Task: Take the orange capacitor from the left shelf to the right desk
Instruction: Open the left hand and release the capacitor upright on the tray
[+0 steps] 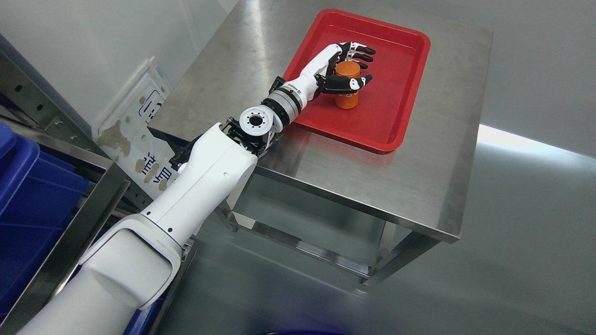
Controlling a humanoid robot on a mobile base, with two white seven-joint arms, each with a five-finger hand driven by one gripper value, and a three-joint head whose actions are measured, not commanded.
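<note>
While the left arm reaches from the lower left across the near-left corner of the steel desk (pixel 419 186), the left hand (pixel 347 70) sits over the red tray (pixel 400 116), its fingers (pixel 361 51) curled round the far side of the orange capacitor (pixel 348 86) and its thumb crossing the near side, so the hand is grasping the part about its upper half. That capacitor stands upright, and its base looks to be on or just above the tray floor, somewhat left of the tray's middle; whether it truly bears on the floor I cannot tell from this angle. Judged by this, the carry from the shelf is done and the step in hand is the set-down on the right desk. What the next move calls for, I judge, is a check that the base is settled, then a gentle loosening of fingers and thumb together so the tall cylinder is not tipped, and a withdrawal up and back toward the left without brushing it. At the left edge the shelf frame (pixel 70 232) and a blue bin (pixel 28 195) show. No right arm is to be seen.
</note>
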